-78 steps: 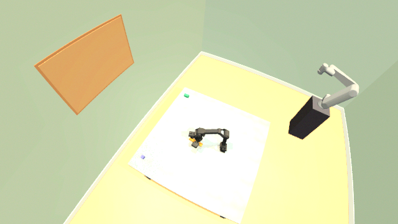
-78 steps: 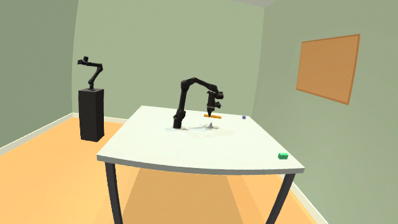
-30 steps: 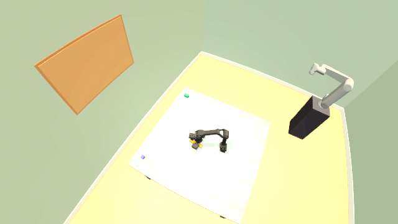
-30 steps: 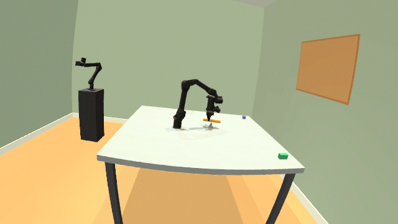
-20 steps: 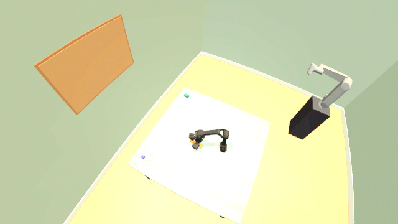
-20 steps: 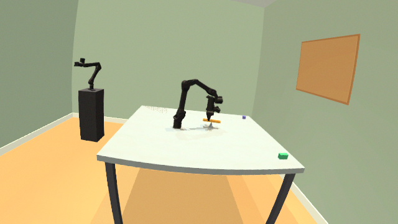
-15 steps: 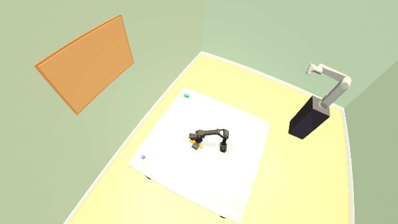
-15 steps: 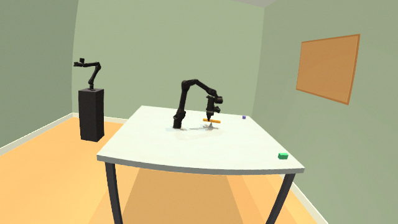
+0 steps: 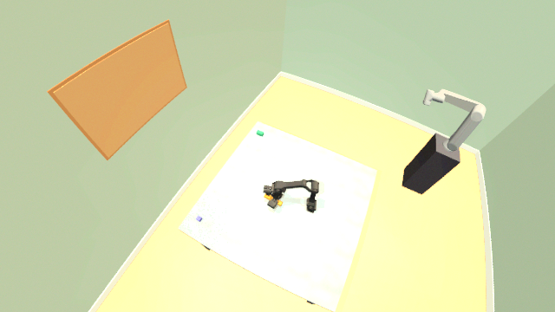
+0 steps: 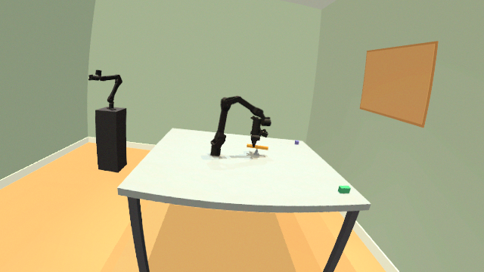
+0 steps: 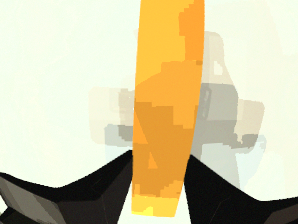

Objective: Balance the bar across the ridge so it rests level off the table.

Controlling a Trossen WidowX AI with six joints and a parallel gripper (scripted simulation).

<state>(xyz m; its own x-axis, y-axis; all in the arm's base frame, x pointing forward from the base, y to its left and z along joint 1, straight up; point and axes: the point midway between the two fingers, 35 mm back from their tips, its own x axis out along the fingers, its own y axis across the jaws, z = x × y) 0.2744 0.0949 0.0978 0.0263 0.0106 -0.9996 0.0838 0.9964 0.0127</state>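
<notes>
Wrist view: your gripper (image 11: 160,183) clamped on orange bar (image 11: 166,103), fingers either side near its lower end. Ridge (image 11: 222,112) pale, blurred, directly beneath bar, crossing it. Exterior view: bar (image 10: 257,146) roughly level, just above ridge (image 10: 255,153); you can't tell if touching. Table (image 10: 181,181) below ridge.

Pale green walls (image 10: 197,57) enclose the room. An orange corkboard (image 10: 398,81) hangs on the right wall. The floor (image 10: 57,211) is warm orange with pale skirting. A white counter (image 10: 234,181) stands on dark legs; a black pedestal (image 10: 110,139) stands far left.
</notes>
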